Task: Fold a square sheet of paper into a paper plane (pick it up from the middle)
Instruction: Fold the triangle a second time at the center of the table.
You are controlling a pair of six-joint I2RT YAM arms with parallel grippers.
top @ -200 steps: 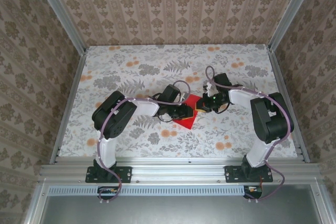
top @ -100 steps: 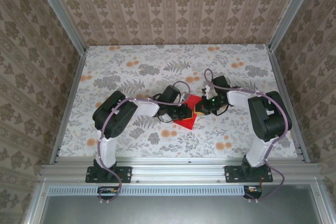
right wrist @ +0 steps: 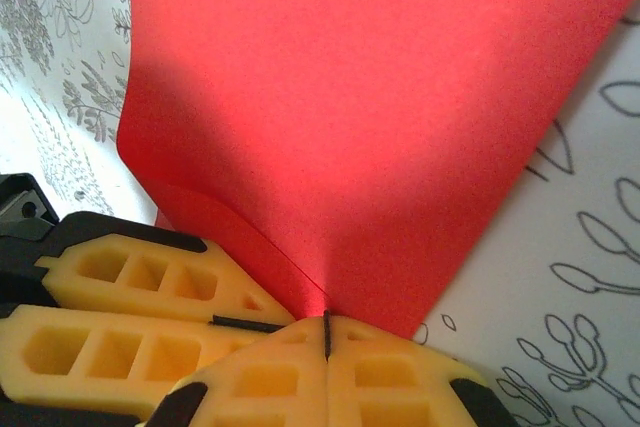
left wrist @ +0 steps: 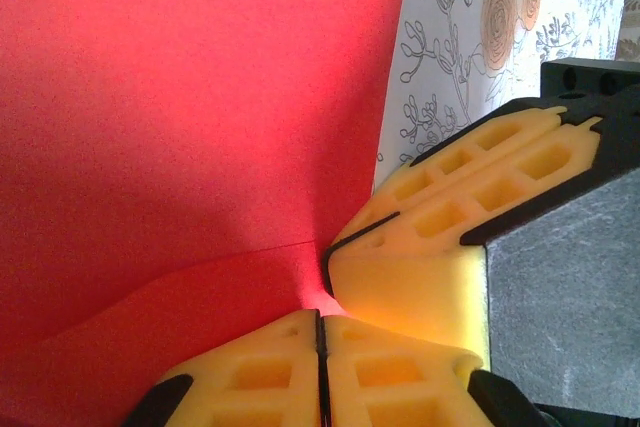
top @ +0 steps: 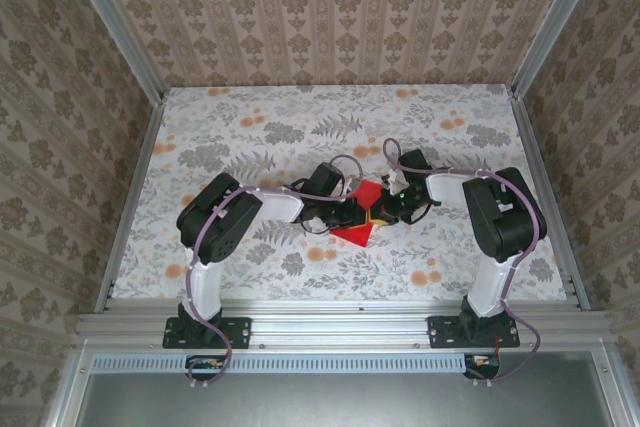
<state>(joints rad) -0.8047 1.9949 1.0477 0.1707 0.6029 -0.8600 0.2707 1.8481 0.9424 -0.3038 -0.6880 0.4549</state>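
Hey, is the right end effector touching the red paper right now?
Touching. The right wrist view shows the paper narrowing to a tip that runs straight into the closed seam of the right end effector, pinched there with no gap.

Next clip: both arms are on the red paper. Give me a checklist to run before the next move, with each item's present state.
1. Left gripper shut on the red paper: ok, pads pressed together at its edge.
2. Right gripper shut on the paper: ok, the paper narrows into its closed pads.
3. Grippers clear of each other: cannot tell; they sit right beside each other.
4. Fold line present: ok, a crease runs from the left gripper's pinch.
5. Paper untorn: ok where visible.
6. Paper lifted off the table: cannot tell.
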